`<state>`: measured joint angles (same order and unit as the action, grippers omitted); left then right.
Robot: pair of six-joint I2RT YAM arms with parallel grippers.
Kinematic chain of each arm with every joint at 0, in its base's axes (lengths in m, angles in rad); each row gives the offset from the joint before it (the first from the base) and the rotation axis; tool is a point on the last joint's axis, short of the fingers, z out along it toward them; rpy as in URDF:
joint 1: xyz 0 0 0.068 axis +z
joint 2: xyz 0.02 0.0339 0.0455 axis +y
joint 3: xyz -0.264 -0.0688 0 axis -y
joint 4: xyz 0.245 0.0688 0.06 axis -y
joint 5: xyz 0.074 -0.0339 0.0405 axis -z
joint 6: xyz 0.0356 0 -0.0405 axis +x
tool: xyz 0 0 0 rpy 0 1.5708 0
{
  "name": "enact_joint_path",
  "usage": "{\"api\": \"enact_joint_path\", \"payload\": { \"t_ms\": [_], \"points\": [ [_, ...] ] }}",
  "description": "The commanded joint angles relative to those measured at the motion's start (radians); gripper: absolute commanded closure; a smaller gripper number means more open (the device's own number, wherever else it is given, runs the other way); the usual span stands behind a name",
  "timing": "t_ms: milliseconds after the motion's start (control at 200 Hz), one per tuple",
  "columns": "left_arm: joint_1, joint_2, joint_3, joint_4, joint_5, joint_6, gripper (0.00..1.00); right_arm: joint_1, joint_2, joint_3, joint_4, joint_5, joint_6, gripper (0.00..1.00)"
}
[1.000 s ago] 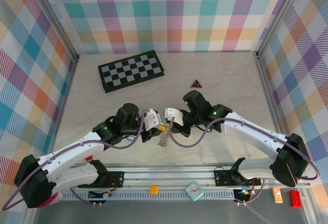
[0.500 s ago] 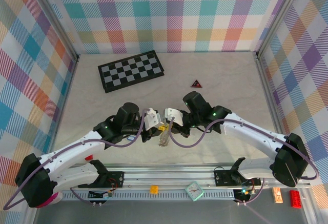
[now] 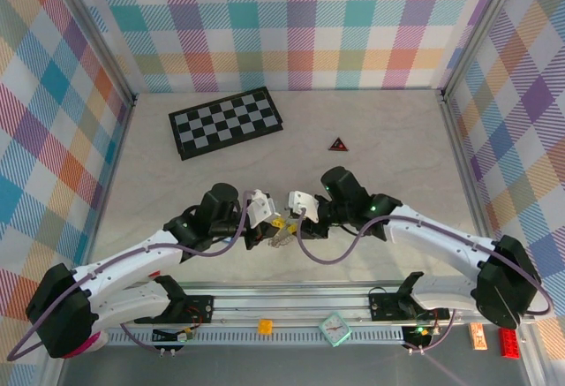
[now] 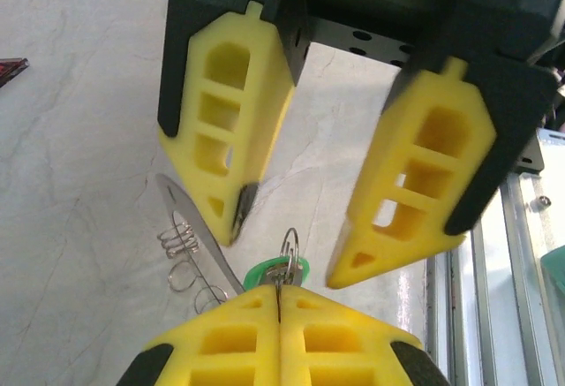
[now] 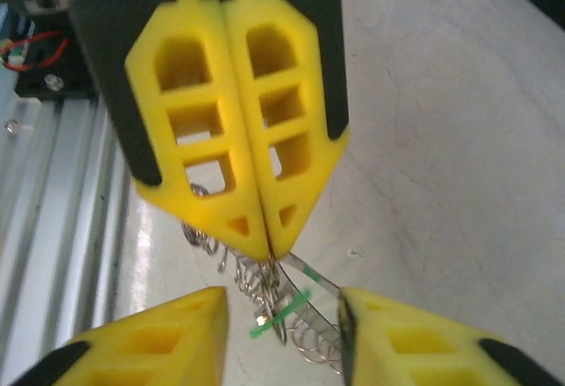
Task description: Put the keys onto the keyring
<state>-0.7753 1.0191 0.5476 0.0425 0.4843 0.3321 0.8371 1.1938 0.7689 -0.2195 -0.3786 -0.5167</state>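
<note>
My left gripper (image 3: 267, 227) (image 4: 279, 291) is shut on the green-headed key (image 4: 263, 272), which has a small split ring standing up from it. In the right wrist view that key (image 5: 279, 313) hangs edge-on just below the left gripper's closed fingertips (image 5: 265, 243). The keyring (image 3: 281, 241) (image 5: 320, 344), a silvery chain of loops, dangles in the air under the key; some loops (image 4: 181, 246) hang beside a thin metal strip (image 4: 190, 227). My right gripper (image 3: 296, 221) (image 5: 282, 302) faces the left one, open, its fingers (image 4: 225, 152) either side of the key and chain.
A black-and-white checkerboard (image 3: 226, 122) lies at the back left. A dark red-edged triangle (image 3: 338, 145) sits behind the grippers. The aluminium rail (image 3: 291, 311) runs along the near edge, with a teal clock (image 3: 335, 329) and a red brick (image 3: 509, 342) in front of it.
My right gripper has opened from shut and its arm has shifted slightly right. The left gripper stays shut on the green key at the same spot.
</note>
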Motion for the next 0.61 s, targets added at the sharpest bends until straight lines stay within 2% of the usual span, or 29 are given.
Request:
{"api": "enact_joint_path", "payload": {
  "t_ms": [0,225,430,600],
  "points": [
    [0.001,-0.027,-0.026,0.110,-0.001,-0.042,1.00,-0.001,-0.039,-0.049,0.079,0.026,-0.027,0.60],
    [0.001,-0.028,-0.035,0.140,0.003,-0.069,1.00,0.000,-0.056,-0.062,0.115,0.013,-0.028,0.61],
    [0.001,-0.036,-0.034,0.125,-0.010,-0.065,1.00,0.000,-0.062,-0.059,0.107,0.004,-0.035,0.77],
    [0.001,-0.036,-0.032,0.116,-0.020,-0.063,1.00,0.000,-0.086,-0.061,0.083,0.022,-0.049,0.78]
  ]
}}
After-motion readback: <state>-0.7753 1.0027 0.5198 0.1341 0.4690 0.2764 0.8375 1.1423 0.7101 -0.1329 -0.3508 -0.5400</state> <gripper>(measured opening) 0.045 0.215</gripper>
